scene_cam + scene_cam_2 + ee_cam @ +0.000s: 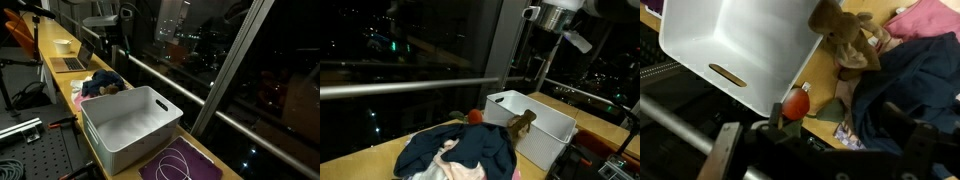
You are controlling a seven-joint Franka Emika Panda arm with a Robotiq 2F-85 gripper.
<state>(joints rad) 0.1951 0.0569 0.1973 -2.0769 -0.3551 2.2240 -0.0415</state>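
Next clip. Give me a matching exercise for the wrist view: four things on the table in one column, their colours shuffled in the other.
Things:
1. bin
2. plush toy
3. ball
4. largest garment

Colours:
a. red
b. dark blue
c. white
d. brown

Pairs: 1-c, 2-d, 3-a, 4-b.

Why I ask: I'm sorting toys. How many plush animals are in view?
1: the brown plush animal lies against the white bin, beside the clothes pile; others may hide under it.
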